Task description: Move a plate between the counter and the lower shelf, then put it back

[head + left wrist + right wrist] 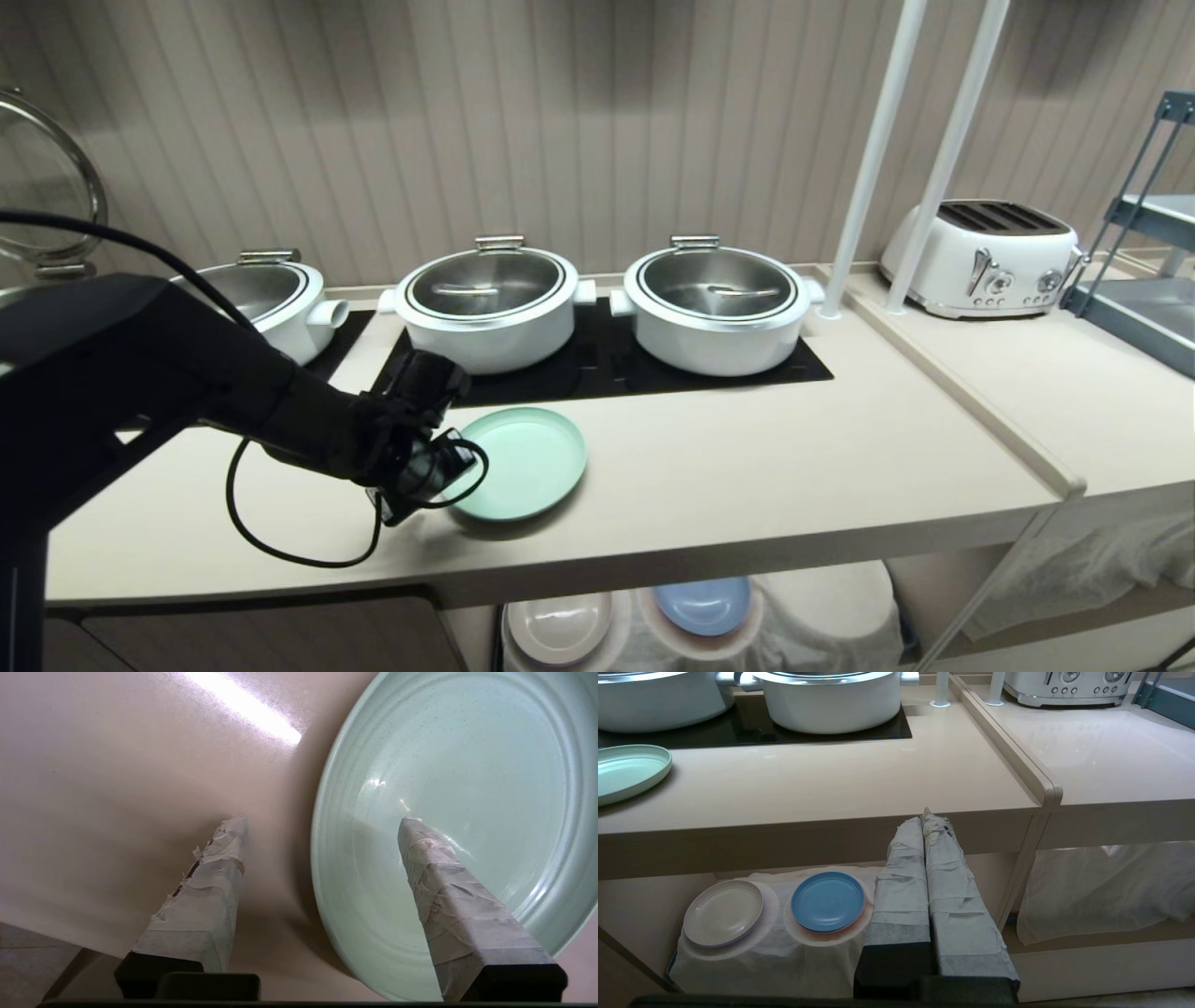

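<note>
Mint-green plate (523, 461) lies flat on the counter (747, 467), glossy, low-rimmed; left claw (322, 826) spread apart astride its rim.

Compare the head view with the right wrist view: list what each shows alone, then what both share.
Head view only: the left gripper open at the round mint-green plate, and a third white pot.
Right wrist view only: the shut right gripper, parked below the beige counter.
Both: plate, counter, white toaster, blue plate and cream plate on the lower shelf.
</note>
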Available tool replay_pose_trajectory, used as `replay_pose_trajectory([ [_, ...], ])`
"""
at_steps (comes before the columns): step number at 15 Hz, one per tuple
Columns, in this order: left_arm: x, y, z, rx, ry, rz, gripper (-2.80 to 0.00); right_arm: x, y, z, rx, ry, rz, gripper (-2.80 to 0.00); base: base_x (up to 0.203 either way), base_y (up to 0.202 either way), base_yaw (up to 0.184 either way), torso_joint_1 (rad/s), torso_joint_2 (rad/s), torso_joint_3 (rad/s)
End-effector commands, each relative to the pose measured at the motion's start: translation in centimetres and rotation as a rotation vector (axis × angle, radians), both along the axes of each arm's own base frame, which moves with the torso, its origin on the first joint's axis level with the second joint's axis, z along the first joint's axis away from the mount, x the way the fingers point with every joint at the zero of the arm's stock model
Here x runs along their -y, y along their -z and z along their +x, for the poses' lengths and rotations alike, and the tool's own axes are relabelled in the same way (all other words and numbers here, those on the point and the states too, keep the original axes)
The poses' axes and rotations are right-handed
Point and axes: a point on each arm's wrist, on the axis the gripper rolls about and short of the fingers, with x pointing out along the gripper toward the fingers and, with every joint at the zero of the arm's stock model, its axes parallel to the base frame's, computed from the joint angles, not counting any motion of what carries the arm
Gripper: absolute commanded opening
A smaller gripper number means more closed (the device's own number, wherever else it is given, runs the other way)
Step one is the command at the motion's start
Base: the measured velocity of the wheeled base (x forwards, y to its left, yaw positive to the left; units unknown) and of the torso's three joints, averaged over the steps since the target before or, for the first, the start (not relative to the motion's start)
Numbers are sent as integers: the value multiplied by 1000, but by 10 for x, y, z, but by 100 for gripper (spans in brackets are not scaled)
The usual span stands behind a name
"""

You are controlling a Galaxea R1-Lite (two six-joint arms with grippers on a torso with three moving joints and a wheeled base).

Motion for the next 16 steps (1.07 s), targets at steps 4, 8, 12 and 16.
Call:
replay_pose_trajectory([
  [4, -4, -33, -10, 83, -16, -16, 0, 0, 0, 0, 0, -2, 0, -280, 0, 0, 0, 0, 0, 0],
  [8, -12, -54, -36, 117, -27, 3, 0, 0, 0, 0, 0, 0, 0, -280, 0, 0, 0, 0, 0, 0],
  [12, -24, -71, -84, 120, -39, 70, 0, 0, 0, 0, 0, 0, 0, -280, 0, 0, 0, 0, 0, 0],
  [16, -34, -79, -135, 113, -53, 165, 0, 0, 0, 0, 0, 0, 0, -280, 0, 0, 0, 0, 0, 0],
])
